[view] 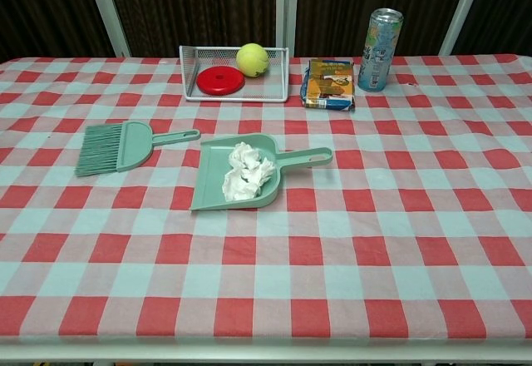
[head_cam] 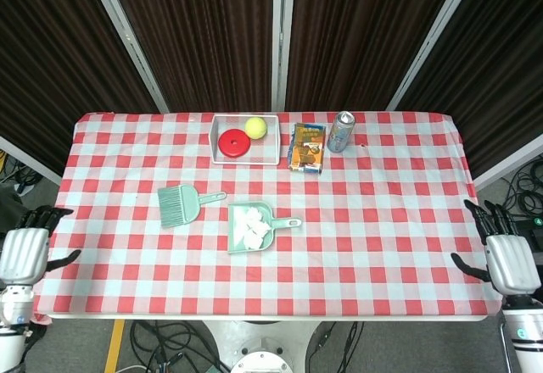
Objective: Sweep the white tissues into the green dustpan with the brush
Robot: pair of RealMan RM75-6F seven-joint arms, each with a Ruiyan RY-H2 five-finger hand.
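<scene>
The green dustpan lies at the table's middle, handle pointing right. White tissues are heaped inside it. The green brush lies flat to the dustpan's left, bristles away from it. In the head view my left hand hangs off the table's left edge and my right hand off its right edge. Both have fingers apart and hold nothing. Neither hand shows in the chest view.
A white wire tray at the back holds a red disc and a yellow ball. Right of it lie a snack packet and an upright can.
</scene>
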